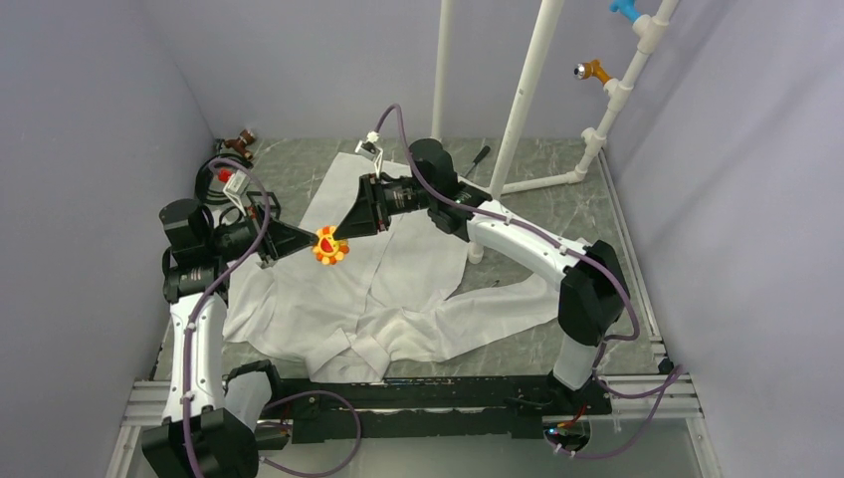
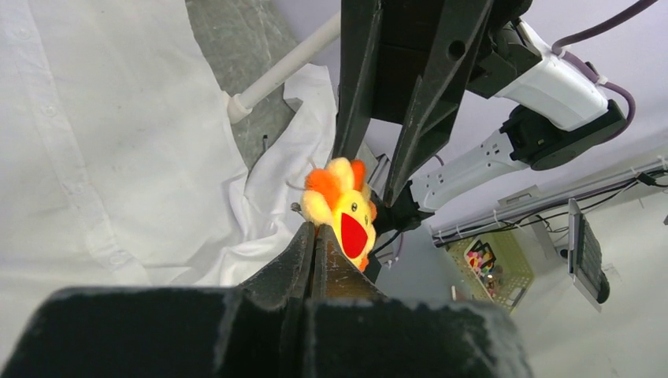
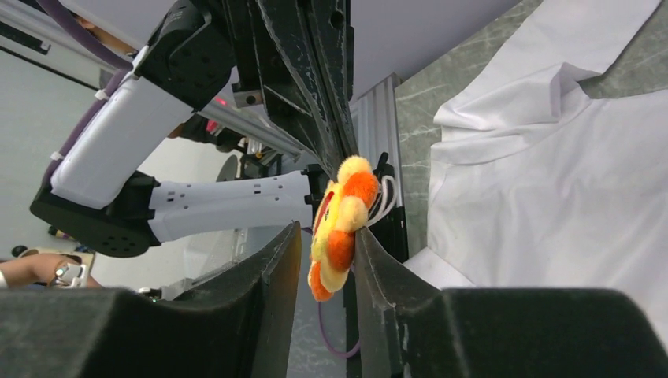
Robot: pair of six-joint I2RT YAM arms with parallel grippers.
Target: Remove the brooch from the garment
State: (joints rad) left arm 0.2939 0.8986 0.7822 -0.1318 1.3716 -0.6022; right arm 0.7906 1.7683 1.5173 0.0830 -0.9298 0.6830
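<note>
Left fingers (image 2: pixel 303 256) pinch the brooch (image 2: pixel 340 206) steady so my right fingers (image 3: pixel 272 272), spread, straddle it to take it over.

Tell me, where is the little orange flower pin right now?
Seen from above, the flower pin is left of centre, between the tips of the left gripper and right gripper, raised above the white shirt.

The brooch (image 3: pixel 340 224) sits between parted fingers (image 3: pixel 272 276) of the right tool (image 3: pixel 327 233).
</note>
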